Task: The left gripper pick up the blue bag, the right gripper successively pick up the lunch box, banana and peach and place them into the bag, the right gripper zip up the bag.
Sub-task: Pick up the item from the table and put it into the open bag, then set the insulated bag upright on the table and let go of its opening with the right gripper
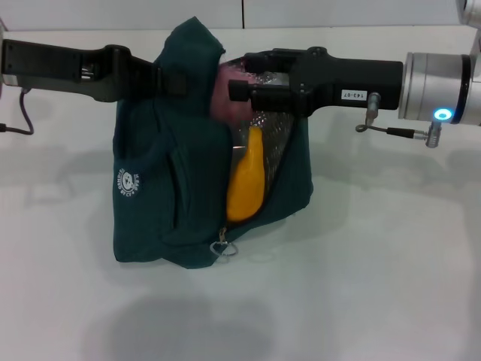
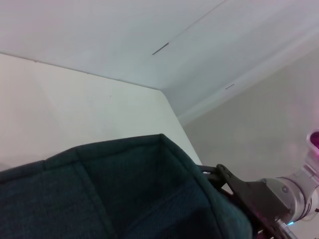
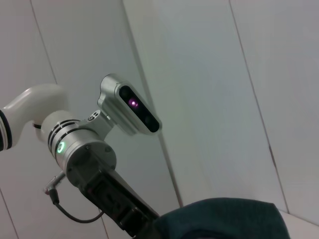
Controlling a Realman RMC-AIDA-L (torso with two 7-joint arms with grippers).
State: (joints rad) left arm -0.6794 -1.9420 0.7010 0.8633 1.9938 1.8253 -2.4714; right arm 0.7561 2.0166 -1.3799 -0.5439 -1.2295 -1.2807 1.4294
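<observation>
The blue bag (image 1: 173,188) stands on the white table, its mouth open toward the right and showing silver lining (image 1: 276,139). My left gripper (image 1: 171,80) is shut on the bag's top edge and holds it up. The banana (image 1: 246,180) stands inside the opening. My right gripper (image 1: 242,75) is at the top of the opening, opening at the pink peach (image 1: 222,96). The lunch box is hidden from view. The zipper ring (image 1: 223,247) hangs at the bag's lower front. Bag fabric also shows in the left wrist view (image 2: 124,194) and the right wrist view (image 3: 224,219).
The white table (image 1: 376,286) stretches around the bag, with a wall seam behind. The right arm's silver section with a blue light (image 1: 442,86) and a dangling cable (image 1: 398,131) reach in from the right. The left arm (image 3: 84,154) shows in the right wrist view.
</observation>
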